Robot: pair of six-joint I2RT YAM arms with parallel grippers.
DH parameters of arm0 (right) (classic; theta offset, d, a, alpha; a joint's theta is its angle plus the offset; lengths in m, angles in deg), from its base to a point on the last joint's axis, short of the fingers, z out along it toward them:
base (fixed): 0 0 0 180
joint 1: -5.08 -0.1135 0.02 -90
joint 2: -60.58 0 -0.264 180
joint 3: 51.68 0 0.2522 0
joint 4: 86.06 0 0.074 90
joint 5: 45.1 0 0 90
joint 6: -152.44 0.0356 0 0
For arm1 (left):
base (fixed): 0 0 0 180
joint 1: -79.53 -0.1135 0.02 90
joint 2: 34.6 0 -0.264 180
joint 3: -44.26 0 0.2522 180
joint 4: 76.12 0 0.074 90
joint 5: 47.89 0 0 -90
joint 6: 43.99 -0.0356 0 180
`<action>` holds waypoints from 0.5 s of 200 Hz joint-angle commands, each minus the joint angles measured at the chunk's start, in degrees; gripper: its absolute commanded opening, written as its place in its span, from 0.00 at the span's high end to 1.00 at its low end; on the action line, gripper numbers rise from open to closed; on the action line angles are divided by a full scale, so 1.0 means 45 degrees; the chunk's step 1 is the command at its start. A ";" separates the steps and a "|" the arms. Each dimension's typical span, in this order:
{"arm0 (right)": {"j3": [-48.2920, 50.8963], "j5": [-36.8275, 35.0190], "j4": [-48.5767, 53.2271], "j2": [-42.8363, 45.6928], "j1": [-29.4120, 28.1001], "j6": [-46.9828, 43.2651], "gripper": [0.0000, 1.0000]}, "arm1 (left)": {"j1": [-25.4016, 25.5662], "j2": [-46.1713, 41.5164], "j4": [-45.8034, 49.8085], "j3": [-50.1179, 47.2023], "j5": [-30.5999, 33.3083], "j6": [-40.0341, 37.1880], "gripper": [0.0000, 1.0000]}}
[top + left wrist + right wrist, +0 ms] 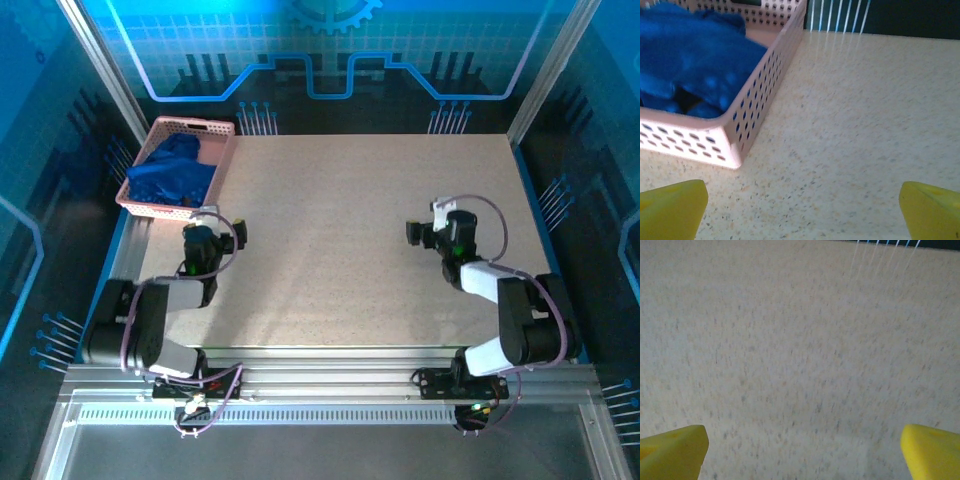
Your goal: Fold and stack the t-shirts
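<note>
- You have the t-shirts [172,175] bunched in a soft, rumpled royal-blue heap inside the basket [190,124] at the far left corner of the table [350,220].
- The basket is pink rigid plastic. The left wrist view shows its wall pierced with rows of small oval holes and its near corner rounded.
- The tabletop is flat, pale beige and finely speckled like stone.
- Your left gripper [802,210] is spread wide and holds nothing. Its yellow wedge fingertips [672,207] sit over bare table, just short of the basket's near corner.
- Your right gripper [802,450] is likewise spread and empty, over speckled table well apart from the basket.
- The cloth's folds read clearly from the left wrist; from overhead you get the whole layout.
</note>
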 commanded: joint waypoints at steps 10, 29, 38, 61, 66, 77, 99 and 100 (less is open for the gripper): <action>-0.1541 -0.0158 0.3981 0.2649 -0.0459 0.0206 0.00 | 0.0346 -0.4309 0.5076 0.1561 -0.0378 0.0350 0.01; -0.2309 0.0905 0.5750 0.3517 -0.0806 0.0411 0.00 | 0.0647 -0.6029 0.7905 0.2499 -0.0945 0.1296 0.01; -0.2855 0.1185 0.6828 0.3696 -0.1127 0.0572 0.00 | 0.0876 -0.6553 0.9245 0.3039 -0.0883 0.1784 0.01; -0.4468 0.1810 0.9538 0.3749 -0.1815 0.1425 0.00 | 0.0960 -0.6697 1.3353 0.5511 -0.0218 0.2985 0.01; -0.4794 0.2081 1.0004 0.3700 -0.1914 0.1606 0.00 | 0.0869 -0.6319 1.4347 0.6325 -0.0186 0.3046 0.01; -0.5377 0.2686 1.0784 0.3450 -0.2211 0.1934 0.00 | 0.0508 -0.5108 1.6519 0.8339 -0.0392 0.3003 0.01; -0.6589 0.3710 1.1832 0.2678 -0.2968 0.2084 0.00 | -0.0398 -0.2117 2.0320 1.2456 -0.0529 0.2992 0.01; -0.6651 0.3762 1.1872 0.2647 -0.3006 0.2084 0.00 | -0.0440 -0.1978 2.0439 1.2614 -0.0565 0.2992 0.01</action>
